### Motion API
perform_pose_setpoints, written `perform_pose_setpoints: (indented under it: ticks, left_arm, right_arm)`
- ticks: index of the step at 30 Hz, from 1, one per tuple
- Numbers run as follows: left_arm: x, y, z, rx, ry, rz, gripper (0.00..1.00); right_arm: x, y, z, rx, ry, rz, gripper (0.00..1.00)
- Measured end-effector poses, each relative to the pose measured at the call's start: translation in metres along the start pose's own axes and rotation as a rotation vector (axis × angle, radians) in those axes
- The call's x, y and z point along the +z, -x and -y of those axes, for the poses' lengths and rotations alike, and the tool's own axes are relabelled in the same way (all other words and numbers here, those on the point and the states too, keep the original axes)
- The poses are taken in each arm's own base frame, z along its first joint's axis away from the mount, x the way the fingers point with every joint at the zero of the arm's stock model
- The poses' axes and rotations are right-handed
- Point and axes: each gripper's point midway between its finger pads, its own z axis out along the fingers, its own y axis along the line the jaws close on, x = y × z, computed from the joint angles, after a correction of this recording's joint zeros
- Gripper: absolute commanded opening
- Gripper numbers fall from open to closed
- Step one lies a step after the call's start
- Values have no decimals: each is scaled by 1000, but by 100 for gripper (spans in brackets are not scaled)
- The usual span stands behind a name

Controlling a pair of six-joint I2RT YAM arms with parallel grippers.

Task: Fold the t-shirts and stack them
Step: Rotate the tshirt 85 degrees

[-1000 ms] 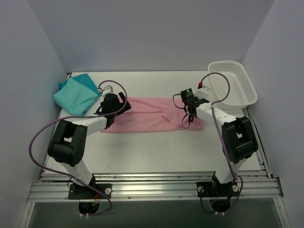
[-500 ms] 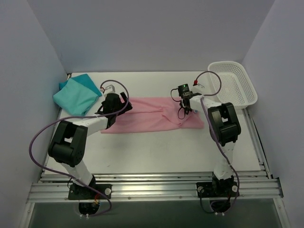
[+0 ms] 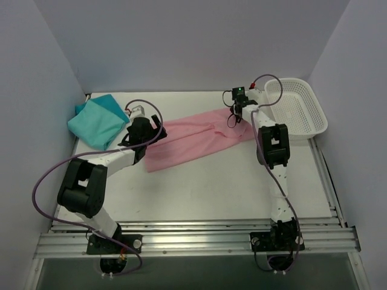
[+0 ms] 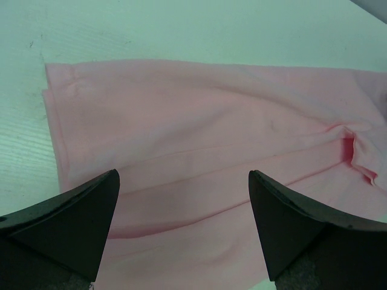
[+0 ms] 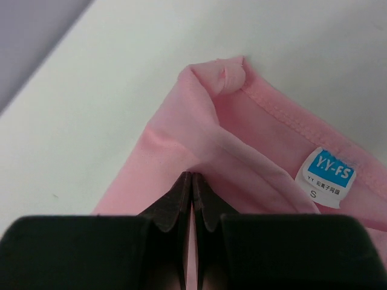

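Observation:
The light pink t-shirt lies folded into a long strip, slanting from the lower left up to the right. My right gripper is shut on its upper right end, pinching a fold of cloth near the collar label. My left gripper is open over the strip's left end, its fingers standing wide apart over the pink cloth. The teal t-shirt lies folded at the far left corner.
A white mesh basket stands at the back right, just right of my right gripper. Grey walls close in the table on the left, back and right. The table's metal rail runs along the near edge.
My right gripper has moved toward the back wall with the shirt's right end in it, so the pink strip now slants. The left gripper has barely moved.

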Motion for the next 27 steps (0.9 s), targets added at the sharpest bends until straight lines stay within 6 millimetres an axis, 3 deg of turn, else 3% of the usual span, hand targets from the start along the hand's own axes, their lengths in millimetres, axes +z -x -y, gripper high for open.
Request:
perform_pose_setpoints:
  ticks: [4,6,8,11,14,17,19,21,24,27]
  left_arm:
    - [-1,2,-3,13,13,8,97]
    - [-1,2,-6,21,28,8,96]
    - [-1,1,-9,26,40,4,96]
    - [-2,-1,-12,34,55,-3,96]
    - [-8,4,-13,40,63,3,96]
    - [-22,22,-5,31,40,44,96]
    - [-33,37,3,19,14,82,96]
    - [-43,49,9,9,-6,111,96]
    - [-54,60,13,0,-20,139,96]
    - [-65,64,11,-9,-24,155,96]
  right_arm:
    - [27,13,-42,47,151,0,0]
    - [34,11,-67,73,275,-12,10]
    - [36,7,-95,98,410,-25,46]
    - [22,7,-137,101,615,-28,83]
    - [3,-3,-160,53,727,-37,96]
    - [-26,-26,-160,-19,759,-75,100]
    - [-55,-29,-157,-53,761,-92,100]
    - [-99,-16,-160,-70,791,-77,100]
    - [-200,31,-164,-74,853,32,100]
    - [-316,82,-149,-34,916,197,100]
